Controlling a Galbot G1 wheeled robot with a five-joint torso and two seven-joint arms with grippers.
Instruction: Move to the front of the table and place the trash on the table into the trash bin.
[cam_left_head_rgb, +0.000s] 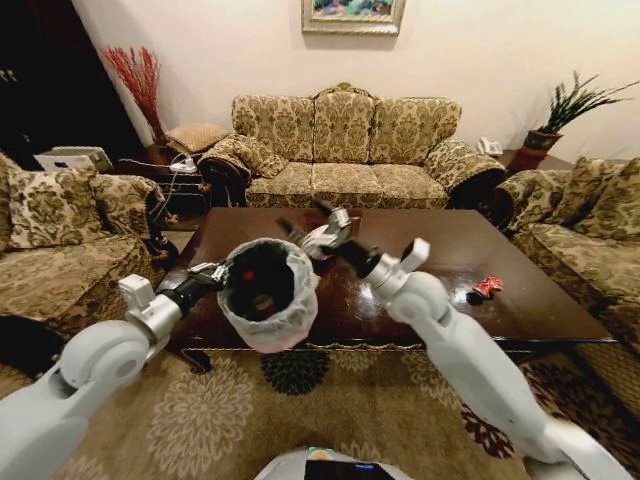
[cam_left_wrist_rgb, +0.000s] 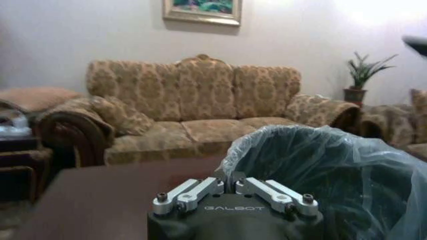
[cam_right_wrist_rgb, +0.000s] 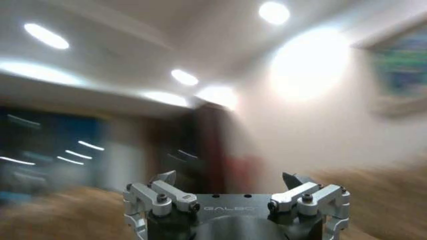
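1. Left gripper (cam_left_head_rgb: 215, 272): fingers drawn together, pinching the rim of the small round black trash bin with translucent whitish-pink bag liner (cam_left_head_rgb: 268, 295). You see the same grip in the left wrist view, where the left gripper's links (cam_left_wrist_rgb: 233, 192) meet at the crinkled liner edge (cam_left_wrist_rgb: 320, 170). The bin hangs lifted, in front of the near left part of the table, mouth tilted toward the camera. Something red lies inside it.

2. Right gripper (cam_left_head_rgb: 312, 230): fingers spread wide, holding nothing, raised above the table just beyond the bin's far rim. In the right wrist view its 2 fingertips (cam_right_wrist_rgb: 230, 179) stand well apart, pointing at a blurred wall and ceiling.

3. Large rectangular coffee table of glossy dark brown wood (cam_left_head_rgb: 440, 250): directly before you, behind the bin and both arms.

4. Red crumpled wrapper (cam_left_head_rgb: 488, 286): on the table's right part, near the front edge. A small dark item (cam_left_head_rgb: 474, 297) lies just beside it; you cannot tell what it is.

5. Patterned beige-gold 3-seat sofa (cam_left_head_rgb: 345, 150): behind the table, against the wall.
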